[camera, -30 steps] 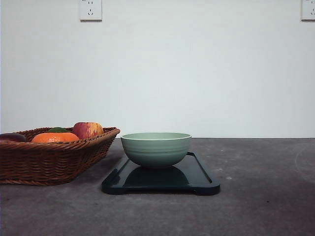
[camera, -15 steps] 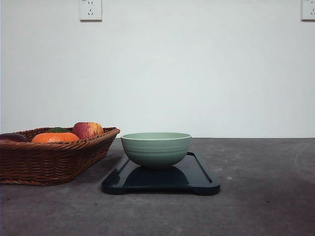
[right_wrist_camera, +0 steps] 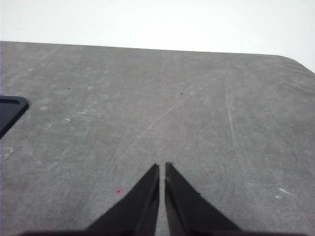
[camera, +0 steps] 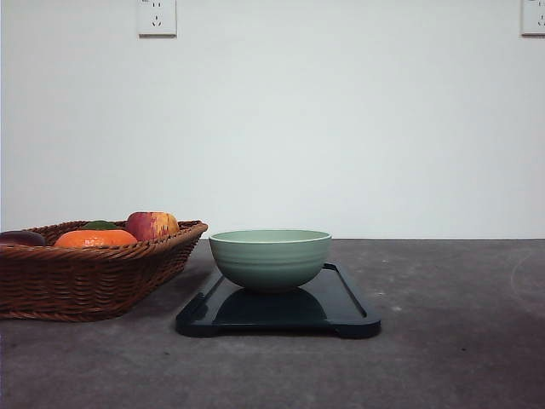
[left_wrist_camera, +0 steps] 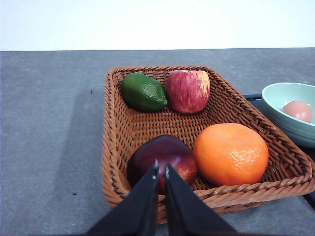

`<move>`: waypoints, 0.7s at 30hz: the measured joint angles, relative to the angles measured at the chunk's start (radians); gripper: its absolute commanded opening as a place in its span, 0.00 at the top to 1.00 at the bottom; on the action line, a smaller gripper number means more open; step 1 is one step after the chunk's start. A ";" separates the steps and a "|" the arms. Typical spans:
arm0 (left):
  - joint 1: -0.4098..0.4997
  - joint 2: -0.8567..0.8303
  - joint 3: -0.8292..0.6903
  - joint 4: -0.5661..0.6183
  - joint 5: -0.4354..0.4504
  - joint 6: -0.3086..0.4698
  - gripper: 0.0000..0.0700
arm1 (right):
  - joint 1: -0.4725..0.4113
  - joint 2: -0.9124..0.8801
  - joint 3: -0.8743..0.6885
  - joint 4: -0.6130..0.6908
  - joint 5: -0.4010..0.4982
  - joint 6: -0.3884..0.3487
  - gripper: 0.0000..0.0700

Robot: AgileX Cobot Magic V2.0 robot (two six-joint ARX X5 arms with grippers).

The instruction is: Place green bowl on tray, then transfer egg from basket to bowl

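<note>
While the green bowl [camera: 270, 258] is sitting on the tray [camera: 341, 311] near the middle of the table [camera: 443, 341], the basket [camera: 85, 277] is standing just beside the tray toward the table's left edge, its near corner almost meeting the tray's rim. Two wall sockets [camera: 157, 17] are showing high on the white wall behind. In the front view the basket is running off the frame's left side, and its wicker wall is hiding all but the tops of the fruit. In the left wrist view the bowl is cut off at the frame edge, yet the egg [left_wrist_camera: 297, 110] is lying inside it, pink-brown against the pale inside. The basket is holding an orange fruit [left_wrist_camera: 230, 153], a red-yellow apple [left_wrist_camera: 188, 91], a green avocado-like fruit [left_wrist_camera: 143, 91] and a dark red fruit [left_wrist_camera: 162, 161], the last partly covered by the left gripper [left_wrist_camera: 161, 169], whose black fingers are pressed almost together with nothing between them, hanging over the basket's near rim. The right gripper [right_wrist_camera: 162, 169] is likewise closed and empty, hovering over bare grey table, with a tray corner [right_wrist_camera: 10, 110] just entering its view.
</note>
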 measured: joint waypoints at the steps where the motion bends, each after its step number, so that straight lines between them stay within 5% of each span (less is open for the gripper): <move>1: 0.000 0.000 0.000 0.000 0.000 0.000 0.99 | 0.000 0.000 0.000 0.000 0.000 0.000 0.98; 21: 0.000 0.000 0.000 0.000 0.000 0.000 0.99 | 0.000 0.000 0.000 0.000 0.000 0.000 0.98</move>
